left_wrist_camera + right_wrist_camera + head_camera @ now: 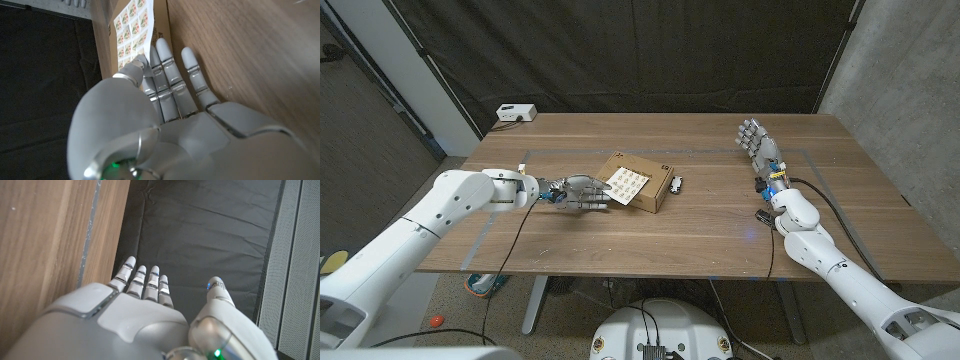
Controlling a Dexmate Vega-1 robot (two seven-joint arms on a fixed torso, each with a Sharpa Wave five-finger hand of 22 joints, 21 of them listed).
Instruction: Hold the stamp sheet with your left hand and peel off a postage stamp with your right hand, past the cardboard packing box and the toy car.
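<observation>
Left hand (582,192) low over surface (720,225), fingers (167,75) stretched toward stamp sheet (627,184); fingertips at sheet's near edge, thumb on the corner. Can't tell whether it grips or only touches. Sheet lies on top of box (638,180), mid-surface. Car (677,184) just beside box, on its right-arm side. Right hand (758,142) well apart near far right edge, upright, fingers apart, holding nothing. White device (515,113) w/ cable at far left corner.
</observation>
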